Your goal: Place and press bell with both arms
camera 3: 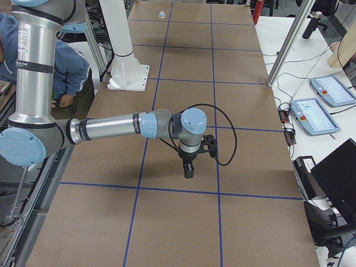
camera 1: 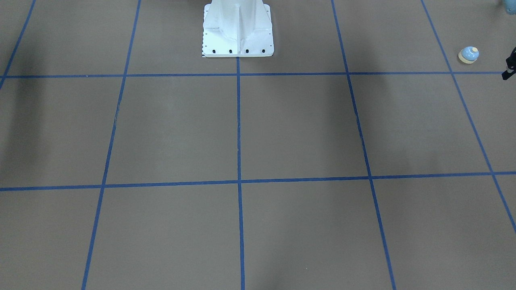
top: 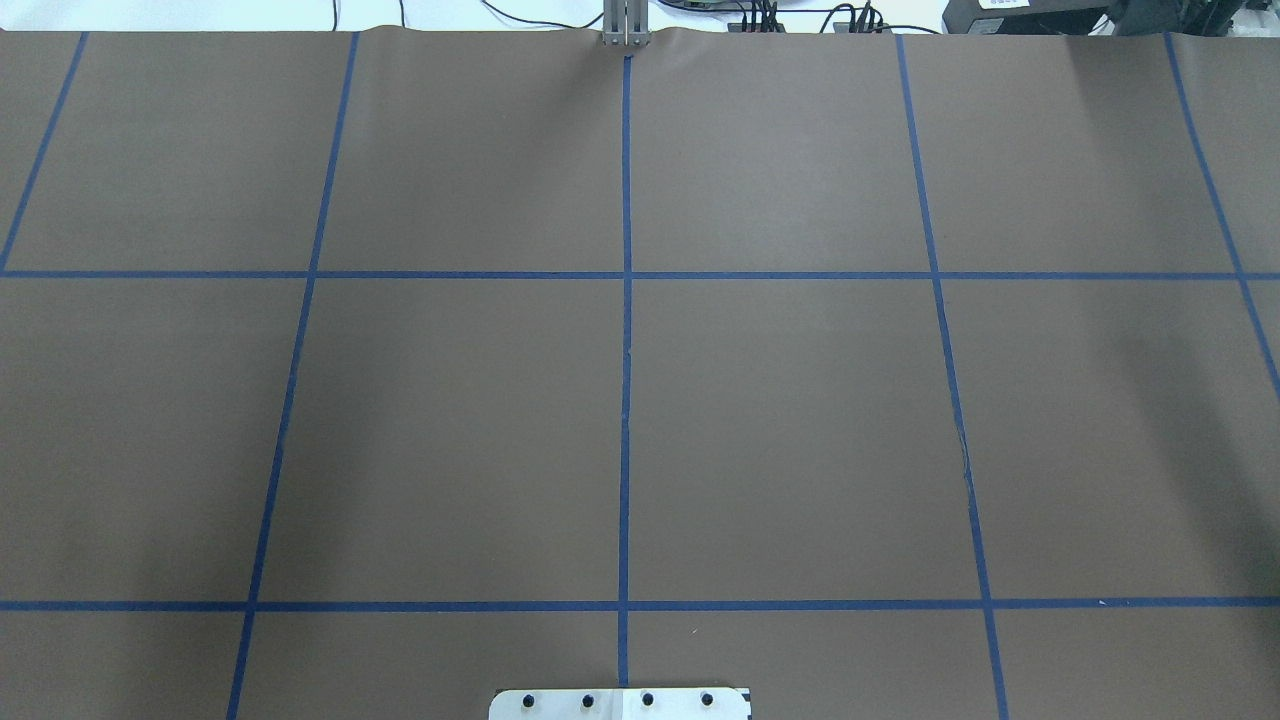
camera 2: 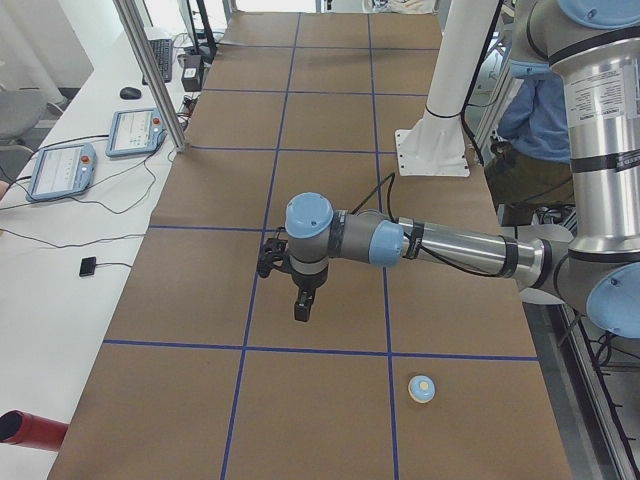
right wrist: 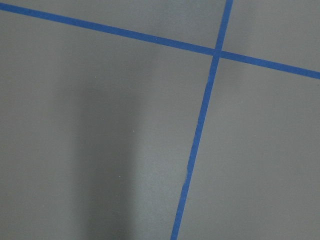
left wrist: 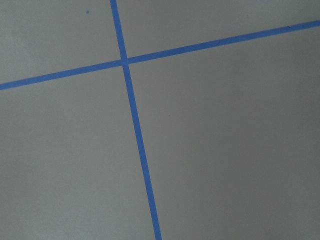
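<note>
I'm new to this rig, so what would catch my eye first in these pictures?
The grey left arm and right arm stretch over the blue-gridded brown table, left gripper and right gripper hanging above bare paper. The small light-blue bell sits alone toward the table's end on the robot's left, touched by neither.

I see the bench [top: 450,420] covered in matt brown paper, smooth but for a wrinkle at its far edge; the tape lines [top: 626,400] are thin blue tape; the pedestal [camera 1: 238,28] is glossy white painted metal; the left arm [camera 2: 460,248] and right arm [camera 3: 108,129] have satin metal tubes with smooth light-blue caps; the bell [camera 1: 469,54] has a shiny blue dome on a duller cream base; the left end effector [camera 2: 301,312] and right end effector [camera 3: 188,172] look matt black.
</note>
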Robot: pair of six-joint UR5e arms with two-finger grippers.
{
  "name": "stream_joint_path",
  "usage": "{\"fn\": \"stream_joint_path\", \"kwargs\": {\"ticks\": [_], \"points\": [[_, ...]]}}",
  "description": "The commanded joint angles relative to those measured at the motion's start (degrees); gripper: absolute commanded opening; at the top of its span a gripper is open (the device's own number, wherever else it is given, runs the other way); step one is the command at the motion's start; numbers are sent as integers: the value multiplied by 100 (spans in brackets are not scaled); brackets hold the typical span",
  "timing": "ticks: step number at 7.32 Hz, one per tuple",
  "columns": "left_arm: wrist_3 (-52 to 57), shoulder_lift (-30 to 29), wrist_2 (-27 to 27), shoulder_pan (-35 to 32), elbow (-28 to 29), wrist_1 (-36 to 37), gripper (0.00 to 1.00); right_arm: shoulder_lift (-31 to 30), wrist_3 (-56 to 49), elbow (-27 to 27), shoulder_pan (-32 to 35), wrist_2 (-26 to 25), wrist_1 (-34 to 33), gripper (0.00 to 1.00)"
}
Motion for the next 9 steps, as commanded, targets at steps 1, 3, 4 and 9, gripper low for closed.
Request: {"fn": "stream_joint_path", "kwargs": {"ticks": [1,3,4,9], "points": [[-16,-34,-15,-9,0,-9,100,-74,21,-23,33,-14,0,100],[-7,1,11,-9,0,-18,100,-31,38,-14,41,-31,0,100],[-25,18,11,-9,-18,-18,100,-22,65,-23,41,-14,0,100],[-25,71,-68,-9,-35,-247,100,-83,30,-40,33,4,393,100]]}}
